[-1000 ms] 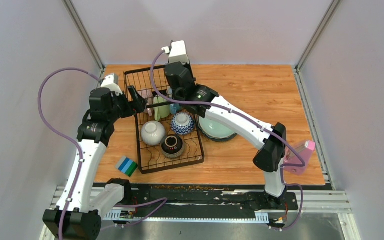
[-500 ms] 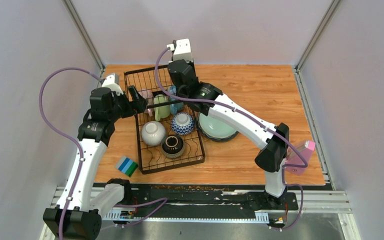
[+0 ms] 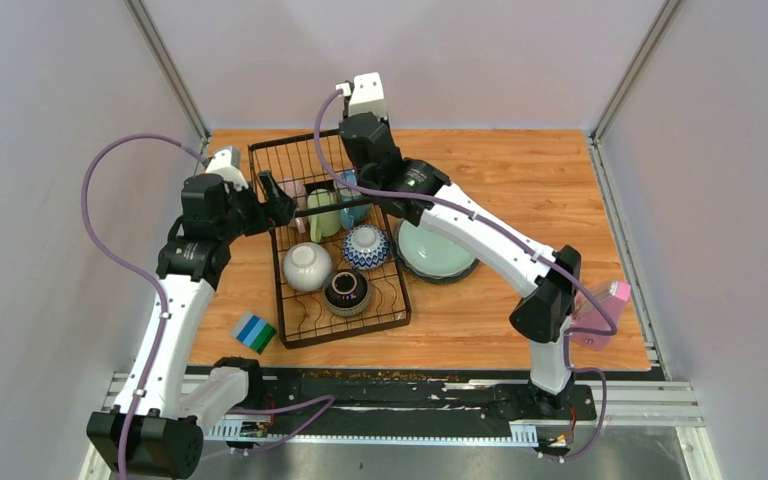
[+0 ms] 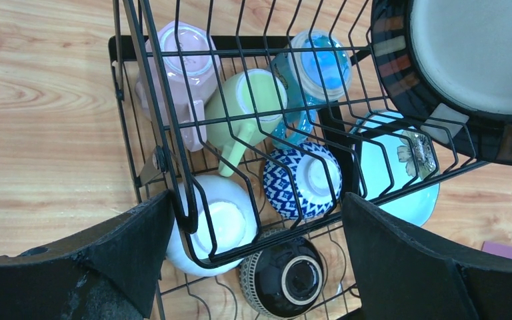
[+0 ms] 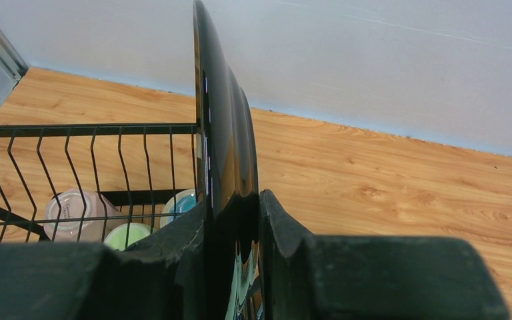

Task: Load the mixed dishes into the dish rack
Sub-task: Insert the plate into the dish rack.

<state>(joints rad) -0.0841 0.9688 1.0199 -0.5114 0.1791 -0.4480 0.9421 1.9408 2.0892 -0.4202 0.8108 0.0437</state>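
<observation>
**Black-rimmed plate pinched on edge above the rack**

On light wooden table (image 3: 520, 170), centre-left of the top view: black wire dish rack (image 3: 305, 318). Just right of it, flat on the wood, round pale green plate (image 3: 430, 255). Above the rack's far end, round black-rimmed cream plate (image 4: 463, 60), upright on edge, clamped in right gripper (image 5: 232, 208). Left gripper (image 4: 257, 207) at the rack's left wall, spread wide, holding nothing. Inside the rack, upside down: white ceramic bowl (image 3: 306, 266), blue patterned bowl (image 3: 365, 245), dark glazed bowl (image 3: 345, 290). Beyond them: pink mug (image 4: 180, 60), green mug (image 4: 250, 100), blue mug (image 4: 317, 60). Lower left of the rack, blue-green striped sponge block (image 3: 255, 332).
</observation>
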